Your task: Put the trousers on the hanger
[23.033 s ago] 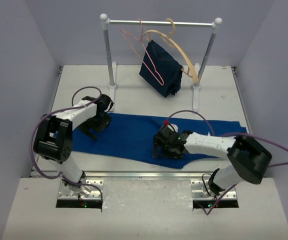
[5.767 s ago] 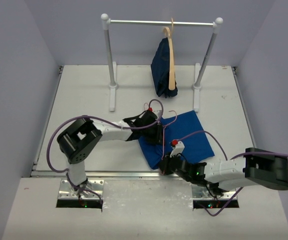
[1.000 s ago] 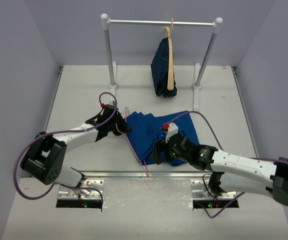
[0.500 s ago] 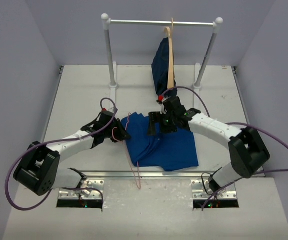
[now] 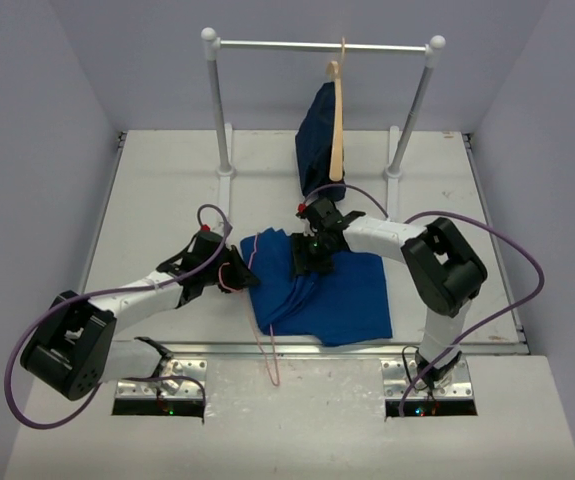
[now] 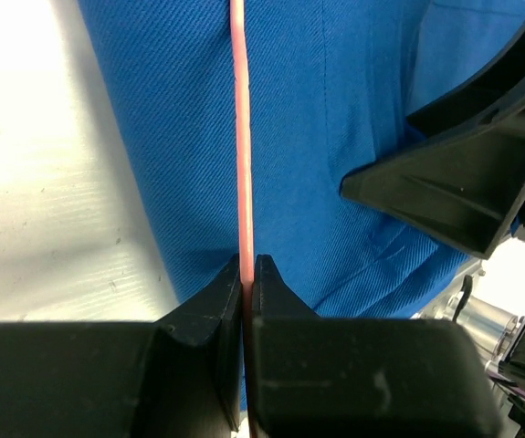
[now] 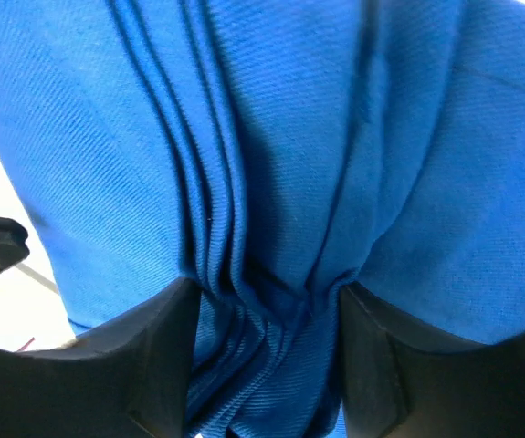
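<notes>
Table (image 5: 167, 190): flat, pale, matte. One rack (image 5: 267, 44) stands behind the trousers: a thin metal rail on two white posts.

Trousers (image 5: 342, 295): royal-blue twill with a fine diagonal weave. They are soft and lie folded in a rough rectangle on the table, with the left edge rumpled into long pleats.

Garments: two. The second is a dark navy piece (image 5: 312, 140) hanging from the rail behind the trousers, on a pale, flat wooden hanger (image 5: 337, 120).

Hangers: two. The second, the task's hanger (image 5: 263, 335), is thin pink-red wire lying along the left edge of the trousers. Its near end reaches past the table edge.

Left gripper (image 5: 235, 272): it sits at the left edge of the trousers. Its black fingers (image 6: 221, 301) are pressed together on the wire, and the wire runs straight out over the blue cloth.

Right gripper (image 5: 305, 258): it is on the far left part of the trousers. Its fingers (image 7: 157, 356) are part closed around a gathered ridge of pleats, and both press into the cloth.
</notes>
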You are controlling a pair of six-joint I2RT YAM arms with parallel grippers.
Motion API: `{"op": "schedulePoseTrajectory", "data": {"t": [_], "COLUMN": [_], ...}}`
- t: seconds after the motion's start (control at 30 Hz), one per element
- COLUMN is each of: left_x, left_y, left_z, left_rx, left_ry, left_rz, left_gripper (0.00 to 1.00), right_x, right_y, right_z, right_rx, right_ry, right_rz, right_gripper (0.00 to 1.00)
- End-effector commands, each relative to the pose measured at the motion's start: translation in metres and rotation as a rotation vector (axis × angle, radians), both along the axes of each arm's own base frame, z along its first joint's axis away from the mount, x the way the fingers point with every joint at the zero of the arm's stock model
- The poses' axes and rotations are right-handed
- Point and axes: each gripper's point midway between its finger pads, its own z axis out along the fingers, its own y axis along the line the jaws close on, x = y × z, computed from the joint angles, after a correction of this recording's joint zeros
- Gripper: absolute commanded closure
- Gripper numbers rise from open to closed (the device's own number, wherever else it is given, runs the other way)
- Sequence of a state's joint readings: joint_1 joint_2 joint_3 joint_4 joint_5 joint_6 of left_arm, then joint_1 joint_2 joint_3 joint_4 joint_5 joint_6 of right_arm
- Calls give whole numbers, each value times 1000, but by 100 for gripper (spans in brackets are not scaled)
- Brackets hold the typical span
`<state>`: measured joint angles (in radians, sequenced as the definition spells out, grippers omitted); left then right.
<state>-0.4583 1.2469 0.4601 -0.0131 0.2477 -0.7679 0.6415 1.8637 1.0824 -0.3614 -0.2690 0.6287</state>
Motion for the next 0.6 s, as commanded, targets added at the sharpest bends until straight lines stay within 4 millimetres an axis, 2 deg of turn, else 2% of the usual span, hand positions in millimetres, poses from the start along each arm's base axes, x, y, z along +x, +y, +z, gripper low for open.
{"op": "schedulePoseTrajectory", "data": {"t": [0.0, 0.1, 0.17, 0.2, 0.3, 0.43, 0.53, 0.57], "left_x": [-15, -14, -12, -10, -6, 9, 25, 31], "left_y": [21, 25, 28, 29, 35, 45, 50, 49], "left_z": [-28, -29, -29, -28, -26, -13, 0, 4], "left_rx": [113, 126, 138, 145, 166, 200, 224, 225], "left_ry": [36, 32, 30, 30, 30, 3, -31, -35], "left_rz": [2, 23, 44, 58, 108, 194, 232, 233], "left_gripper": [100, 100, 100, 100, 100, 100, 100, 100], "right_x": [-17, -24, -26, -27, -28, -34, -39, -43], "right_y": [41, 49, 53, 53, 51, 43, 25, 16], "right_z": [18, 30, 40, 44, 58, 96, 122, 118], "right_rx": [140, 216, 252, 262, 286, 352, 357, 337], "right_ry": [10, 17, -4, -15, -54, -165, -278, -288], "right_rz": [84, 107, 118, 120, 123, 127, 104, 94], "right_gripper": [69, 84, 98, 100, 100, 100, 100, 100]}}
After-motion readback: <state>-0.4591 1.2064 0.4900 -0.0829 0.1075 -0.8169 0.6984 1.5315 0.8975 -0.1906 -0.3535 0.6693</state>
